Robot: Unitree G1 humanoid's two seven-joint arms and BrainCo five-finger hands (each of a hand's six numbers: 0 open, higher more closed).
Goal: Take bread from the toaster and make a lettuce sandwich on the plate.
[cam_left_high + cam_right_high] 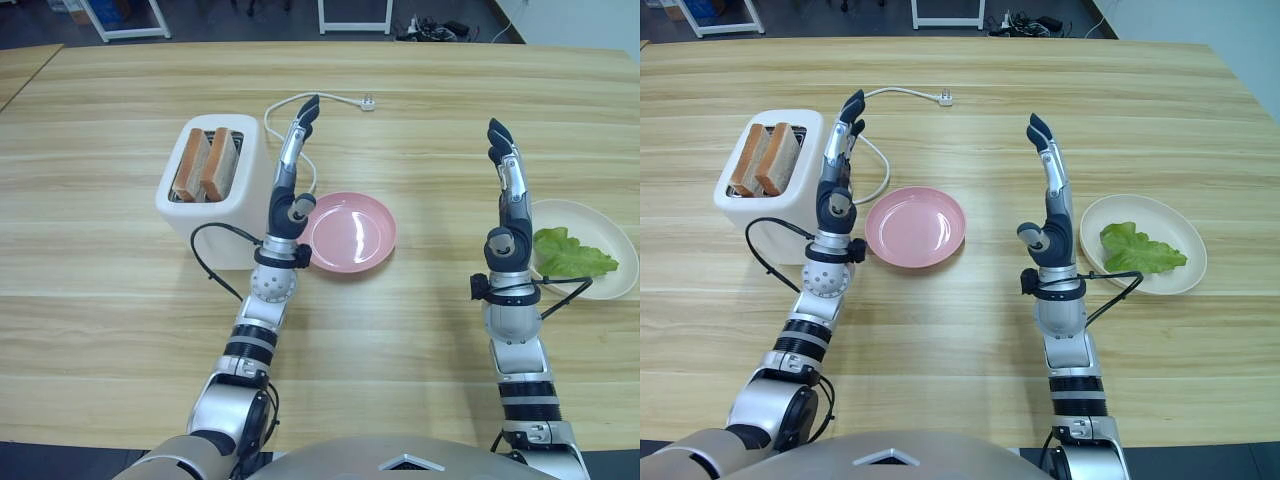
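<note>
Both slices of bread (205, 163) stood upright in the slots of the white toaster (215, 215) on the left of the desk (400, 340), with the bare pink plate (350, 232) just to its right. The left hand (290, 170) hung beside the toaster's right wall, fingers straight and holding nothing. The right hand (512, 195), equally extended and empty, stood just left of the cream plate (590, 210) carrying the lettuce (572, 253). The step in hand looked to be the first lift of bread. It seemed best done by the left hand coming over the slots from above, pinching the nearer slice by its protruding top and drawing it straight up — so the toaster neither tipped nor dragged — then carrying it across to the pink plate.
</note>
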